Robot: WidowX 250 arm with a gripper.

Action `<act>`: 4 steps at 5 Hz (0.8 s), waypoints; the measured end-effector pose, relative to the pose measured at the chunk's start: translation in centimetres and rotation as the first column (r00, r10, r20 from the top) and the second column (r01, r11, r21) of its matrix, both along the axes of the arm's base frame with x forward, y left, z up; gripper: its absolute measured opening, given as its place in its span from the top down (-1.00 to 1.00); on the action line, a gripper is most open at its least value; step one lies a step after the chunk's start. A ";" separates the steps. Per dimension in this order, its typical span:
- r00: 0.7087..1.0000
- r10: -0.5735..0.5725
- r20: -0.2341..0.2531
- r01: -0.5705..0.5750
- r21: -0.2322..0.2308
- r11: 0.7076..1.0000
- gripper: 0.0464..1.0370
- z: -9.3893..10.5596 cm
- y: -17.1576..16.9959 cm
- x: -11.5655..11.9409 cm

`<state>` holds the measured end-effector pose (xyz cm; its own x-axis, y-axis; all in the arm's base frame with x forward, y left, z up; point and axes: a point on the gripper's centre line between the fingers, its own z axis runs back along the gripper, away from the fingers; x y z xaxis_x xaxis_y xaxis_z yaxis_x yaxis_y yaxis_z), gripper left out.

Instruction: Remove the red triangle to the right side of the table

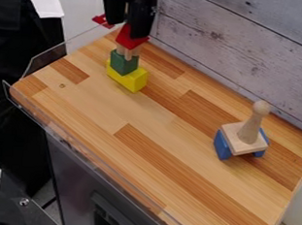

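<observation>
Pincer is at the red triangle, upper left, likely for grabbing; I can't tell its grip; next, squeeze and lift.

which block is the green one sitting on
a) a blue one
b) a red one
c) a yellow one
c, the green block rests directly on top of the yellow block

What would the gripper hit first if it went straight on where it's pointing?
Probably the red block atop the stack, right below the gripper; depth is unclear, so they may already touch.
</observation>
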<state>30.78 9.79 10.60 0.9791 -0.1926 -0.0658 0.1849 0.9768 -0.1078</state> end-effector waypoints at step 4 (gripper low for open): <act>0.999 0.013 -0.034 -0.012 0.024 1.000 -0.33 -1.1 0.1 0.6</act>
<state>31.36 9.86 9.49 0.9785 -0.1783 -0.1041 0.1692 0.9814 -0.0902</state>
